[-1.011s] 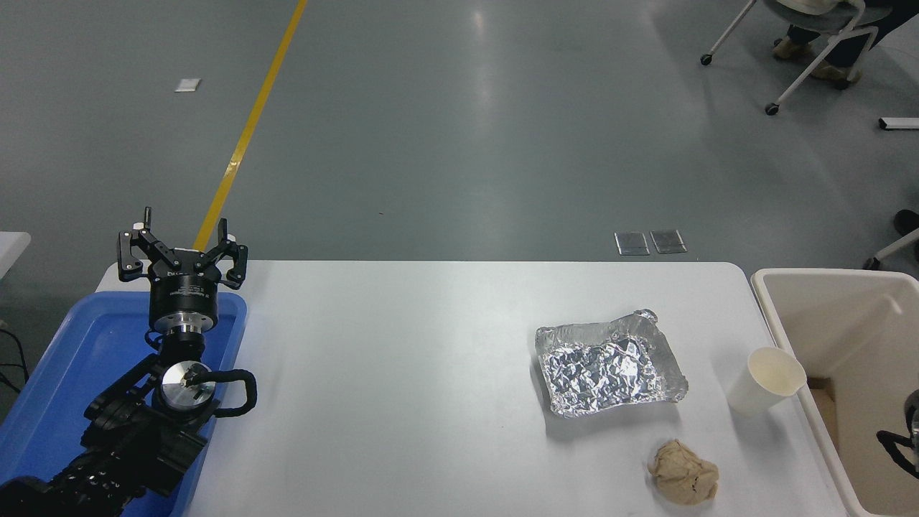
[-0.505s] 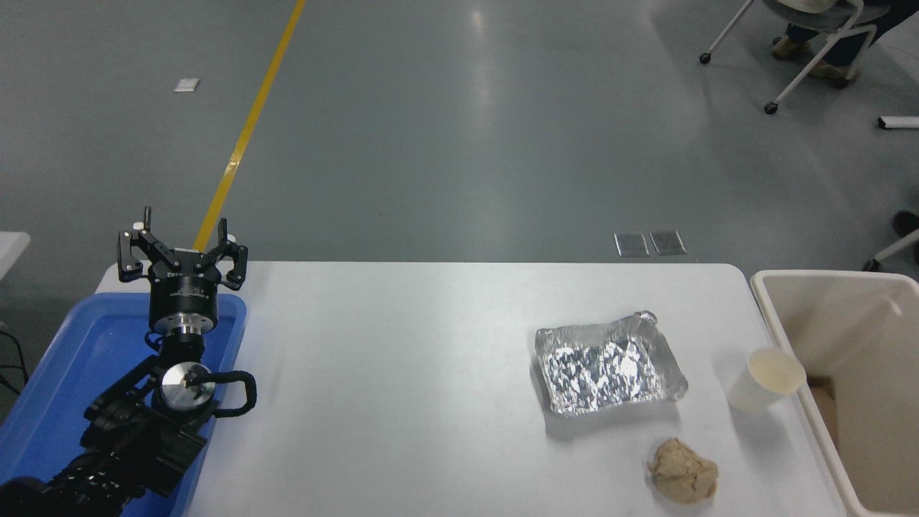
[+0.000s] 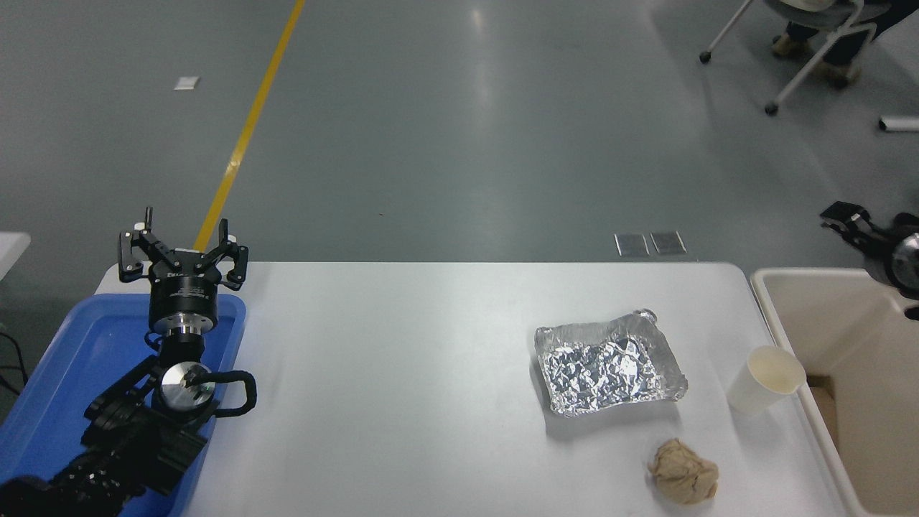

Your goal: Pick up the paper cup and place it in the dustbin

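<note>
Right claw (image 3: 854, 224) of mine shows only at the right edge of the head view, above the far rim of the large cream rectangular plastic dustbin (image 3: 797, 402); just a few black fingers and a round metal joint are in frame, so I cannot tell whether it is spread or closed. Nothing is seen in it.

From that claw, the small white tapered paper cup (image 3: 763, 380) lies nearer to me and a little to the left. It stands on the white surface (image 3: 402, 373), just beside the dustbin's left wall. Its long axis leans, mouth tipped up and toward the bin, cream inside showing. I judge the reach must come back toward me and down, meeting the cup's side without nudging it.

Just left of the cup sits a crumpled silver foil tray (image 3: 609, 362); a tan crumpled paper ball (image 3: 683, 472) lies nearer me.

My left claw (image 3: 182, 248) is parked over the blue shallow plastic tray (image 3: 50, 388), fingers spread, far across the surface. The right arm is clearly nearer.
</note>
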Action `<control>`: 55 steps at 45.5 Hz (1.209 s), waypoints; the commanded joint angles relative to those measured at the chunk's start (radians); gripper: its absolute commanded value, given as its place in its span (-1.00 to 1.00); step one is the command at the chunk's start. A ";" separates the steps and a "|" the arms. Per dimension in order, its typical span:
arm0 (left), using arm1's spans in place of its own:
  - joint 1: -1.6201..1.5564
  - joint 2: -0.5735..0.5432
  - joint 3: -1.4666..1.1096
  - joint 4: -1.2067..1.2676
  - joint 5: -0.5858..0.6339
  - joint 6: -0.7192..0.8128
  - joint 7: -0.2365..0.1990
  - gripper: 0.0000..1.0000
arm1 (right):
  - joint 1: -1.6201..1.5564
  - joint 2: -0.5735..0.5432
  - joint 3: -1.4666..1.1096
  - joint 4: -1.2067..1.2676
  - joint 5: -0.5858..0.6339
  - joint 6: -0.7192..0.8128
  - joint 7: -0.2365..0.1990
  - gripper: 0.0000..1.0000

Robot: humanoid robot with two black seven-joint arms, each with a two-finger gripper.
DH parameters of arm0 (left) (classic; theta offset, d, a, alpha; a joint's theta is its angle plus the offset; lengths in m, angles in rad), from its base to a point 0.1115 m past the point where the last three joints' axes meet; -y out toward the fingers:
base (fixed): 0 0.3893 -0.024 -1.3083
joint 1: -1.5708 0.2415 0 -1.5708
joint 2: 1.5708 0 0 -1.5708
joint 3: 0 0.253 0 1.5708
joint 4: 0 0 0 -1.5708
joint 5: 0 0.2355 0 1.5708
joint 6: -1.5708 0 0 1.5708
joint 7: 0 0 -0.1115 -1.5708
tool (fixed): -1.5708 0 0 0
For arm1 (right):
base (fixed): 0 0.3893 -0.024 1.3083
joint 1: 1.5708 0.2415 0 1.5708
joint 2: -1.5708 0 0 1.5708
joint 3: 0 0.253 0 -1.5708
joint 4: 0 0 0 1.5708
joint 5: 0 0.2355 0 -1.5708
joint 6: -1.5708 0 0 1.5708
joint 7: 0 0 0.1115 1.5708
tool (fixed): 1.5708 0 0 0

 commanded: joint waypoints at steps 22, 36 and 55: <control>0.001 0.001 -0.001 0.000 -0.001 0.001 0.000 0.98 | 0.897 0.172 -0.166 0.539 -0.214 0.681 0.059 1.00; 0.001 0.001 -0.001 0.000 -0.001 0.000 0.000 0.98 | 0.948 0.138 -0.180 0.539 -0.122 0.793 0.064 1.00; 0.001 0.001 0.000 0.000 0.000 0.000 0.000 0.98 | 0.528 0.143 -0.220 0.492 -0.079 0.431 0.061 1.00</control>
